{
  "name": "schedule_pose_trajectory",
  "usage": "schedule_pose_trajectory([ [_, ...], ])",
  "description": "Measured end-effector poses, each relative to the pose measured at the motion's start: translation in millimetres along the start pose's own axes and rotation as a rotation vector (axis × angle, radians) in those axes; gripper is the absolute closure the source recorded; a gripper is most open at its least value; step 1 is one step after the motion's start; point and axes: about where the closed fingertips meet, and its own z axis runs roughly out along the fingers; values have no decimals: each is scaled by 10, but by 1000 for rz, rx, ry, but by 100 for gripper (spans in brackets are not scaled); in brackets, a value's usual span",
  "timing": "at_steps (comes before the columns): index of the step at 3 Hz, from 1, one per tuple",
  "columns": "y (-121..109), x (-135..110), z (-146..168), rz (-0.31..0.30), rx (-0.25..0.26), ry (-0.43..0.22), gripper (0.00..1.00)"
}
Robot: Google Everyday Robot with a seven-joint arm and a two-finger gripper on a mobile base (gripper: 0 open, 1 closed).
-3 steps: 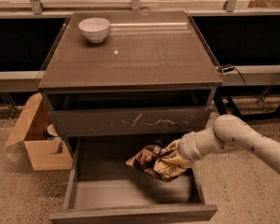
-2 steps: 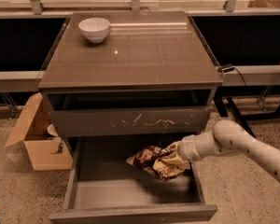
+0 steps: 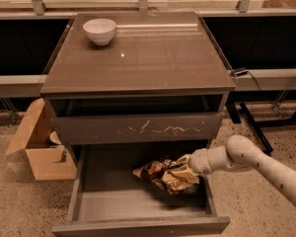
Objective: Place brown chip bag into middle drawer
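The brown chip bag [image 3: 164, 174], crumpled dark brown and tan foil, is inside the pulled-out middle drawer [image 3: 113, 202], over the right half of its grey floor and casting a shadow on it. My gripper [image 3: 185, 168] reaches into the drawer from the right and is opening to let go of the bag's right end. The pale arm runs off to the lower right. The drawer's plain front panel [image 3: 138, 227] lies at the bottom of the camera view.
The drawer above [image 3: 138, 129], with pale scratch marks, is pushed in. A white bowl [image 3: 99, 31] stands on the cabinet top at the back left. An open cardboard box [image 3: 37, 144] sits on the floor at the left. A dark metal frame [image 3: 254, 127] stands at the right.
My arm has lowered a little and drawn in toward the drawer. The bag has sunk slightly toward the drawer floor with the gripper now letting go of it.
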Motion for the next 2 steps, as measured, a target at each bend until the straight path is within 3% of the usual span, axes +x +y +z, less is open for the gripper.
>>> schedule_pose_trajectory([
  [1, -8, 52, 27, 20, 5, -24, 16],
  [2, 52, -9, -34, 31, 24, -50, 0],
])
